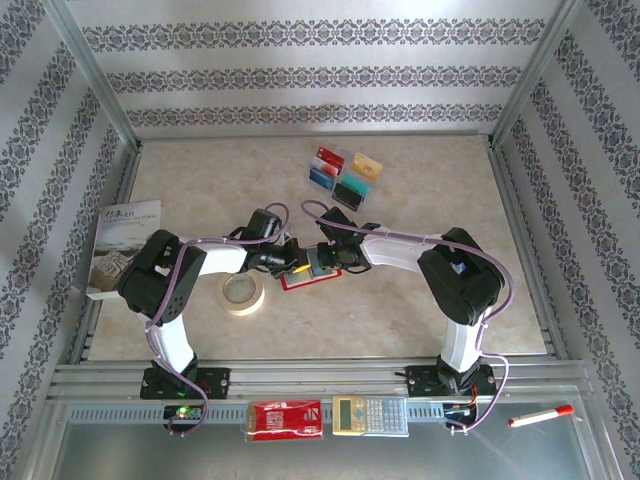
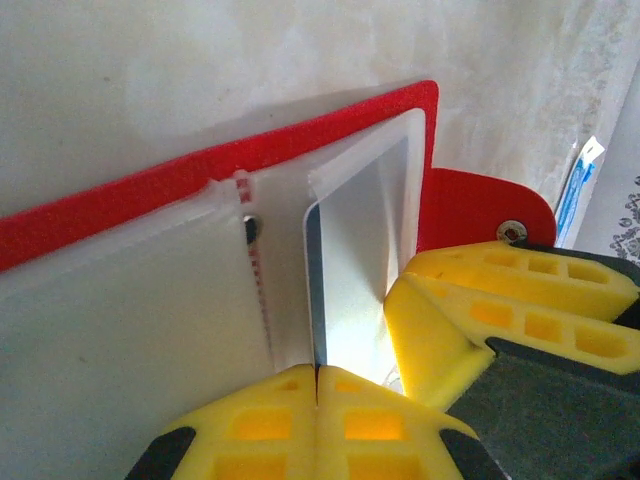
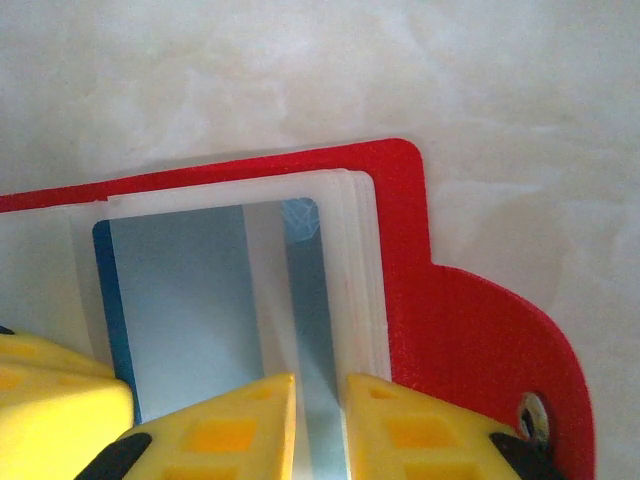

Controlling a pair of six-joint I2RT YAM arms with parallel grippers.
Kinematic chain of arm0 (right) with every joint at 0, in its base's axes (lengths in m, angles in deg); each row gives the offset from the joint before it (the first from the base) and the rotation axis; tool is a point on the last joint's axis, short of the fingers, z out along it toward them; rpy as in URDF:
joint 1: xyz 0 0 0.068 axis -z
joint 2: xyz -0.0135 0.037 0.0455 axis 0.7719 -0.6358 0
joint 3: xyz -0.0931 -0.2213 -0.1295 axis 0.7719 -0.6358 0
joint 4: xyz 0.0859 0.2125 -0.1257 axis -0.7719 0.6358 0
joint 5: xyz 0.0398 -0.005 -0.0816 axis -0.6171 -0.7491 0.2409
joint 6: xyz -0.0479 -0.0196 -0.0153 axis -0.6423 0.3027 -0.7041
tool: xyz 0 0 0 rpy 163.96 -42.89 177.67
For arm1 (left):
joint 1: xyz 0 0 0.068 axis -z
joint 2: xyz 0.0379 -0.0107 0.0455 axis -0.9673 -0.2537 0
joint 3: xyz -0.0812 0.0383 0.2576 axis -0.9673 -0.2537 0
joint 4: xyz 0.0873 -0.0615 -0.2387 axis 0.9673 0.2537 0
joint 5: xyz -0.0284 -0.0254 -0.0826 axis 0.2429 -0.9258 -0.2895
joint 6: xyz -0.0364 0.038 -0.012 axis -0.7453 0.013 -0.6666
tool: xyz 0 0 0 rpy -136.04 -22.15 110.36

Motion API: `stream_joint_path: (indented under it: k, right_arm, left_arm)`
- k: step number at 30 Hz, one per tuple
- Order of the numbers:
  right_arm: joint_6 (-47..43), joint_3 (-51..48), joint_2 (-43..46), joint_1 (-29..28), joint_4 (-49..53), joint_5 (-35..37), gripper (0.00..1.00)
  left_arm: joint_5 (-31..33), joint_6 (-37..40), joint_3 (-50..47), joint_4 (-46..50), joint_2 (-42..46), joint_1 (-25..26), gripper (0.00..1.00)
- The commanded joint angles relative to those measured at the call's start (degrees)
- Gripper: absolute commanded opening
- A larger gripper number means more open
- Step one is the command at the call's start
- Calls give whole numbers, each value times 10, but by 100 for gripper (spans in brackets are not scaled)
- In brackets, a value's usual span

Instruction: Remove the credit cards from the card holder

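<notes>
I pinched the blue card (image 3: 170, 300) inside the card holder (image 1: 310, 277), frame centre.
My left hand (image 2: 316, 385) was shut on the card and my right hand (image 3: 320, 420) was narrowly open over the card holder; if that grip slipped, both could drag together.

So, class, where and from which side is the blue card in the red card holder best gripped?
Probably the blue card's near edge, approached from the clear pocket's open side: the card holder's red rim borders the other edges.

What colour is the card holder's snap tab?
Red snap tab, clearest in the right wrist view.
</notes>
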Motion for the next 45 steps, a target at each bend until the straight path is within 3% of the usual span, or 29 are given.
stream_joint_path:
  k: [1,15,30,33,38,45]
  right_arm:
    - [1,-6,-2,6,6,-4,22]
    - [-16,-17,58,4,-43,-46,22]
    - [-1,3,-13,-1,-31,-81,22]
    - [-3,4,-19,-1,-30,-92,21]
    - [-1,3,-27,-2,-32,-101,20]
    - [-2,1,-25,-1,-29,-96,20]
  left_arm:
    - [2,31,1,44,35,-13,0]
    - [11,45,-19,68,51,-22,0]
    - [9,40,-23,58,50,-22,0]
    - [-4,31,-26,35,47,-23,9]
    - [-26,12,-28,-7,34,-22,17]
    - [-29,6,-24,-16,24,-23,16]
